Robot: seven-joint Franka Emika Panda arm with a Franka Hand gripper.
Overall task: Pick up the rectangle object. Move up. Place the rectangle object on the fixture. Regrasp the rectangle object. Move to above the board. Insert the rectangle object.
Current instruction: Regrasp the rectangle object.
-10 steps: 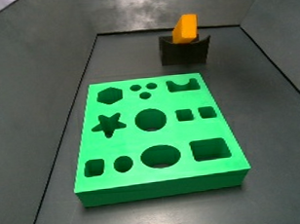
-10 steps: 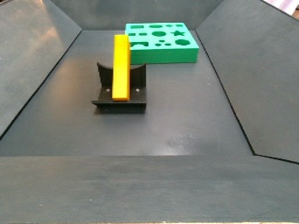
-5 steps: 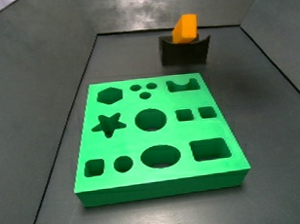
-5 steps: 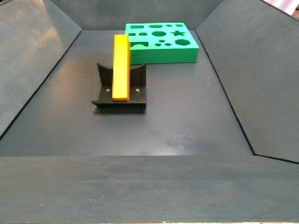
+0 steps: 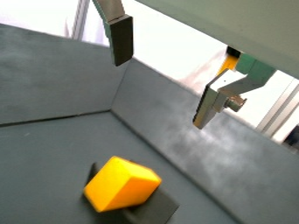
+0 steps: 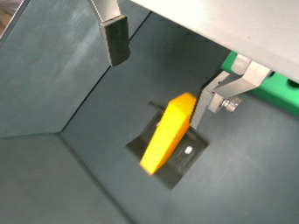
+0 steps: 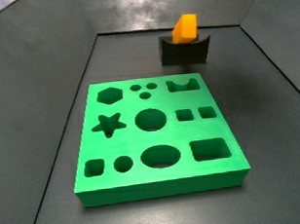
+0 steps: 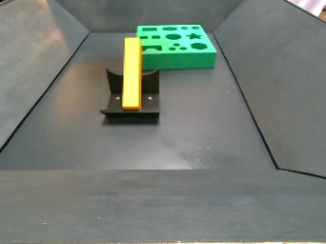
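The orange rectangle object point(image 7: 185, 27) rests on the dark fixture point(image 7: 184, 52), leaning in its notch; it shows in both side views point(image 8: 130, 71) and both wrist views point(image 5: 121, 185) point(image 6: 169, 133). The fixture also shows in a side view point(image 8: 132, 103) and a wrist view point(image 6: 187, 155). My gripper point(image 6: 162, 72) is open and empty, well above the rectangle object, seen only in the wrist views point(image 5: 163, 79); it is out of both side views. The green board point(image 7: 158, 136) with cut-out holes lies on the floor apart from the fixture point(image 8: 178, 46).
Dark sloping walls point(image 8: 51, 76) enclose the grey floor point(image 8: 192, 143) on all sides. A bit of the green board's edge shows in a wrist view point(image 6: 271, 83) beyond the fixture.
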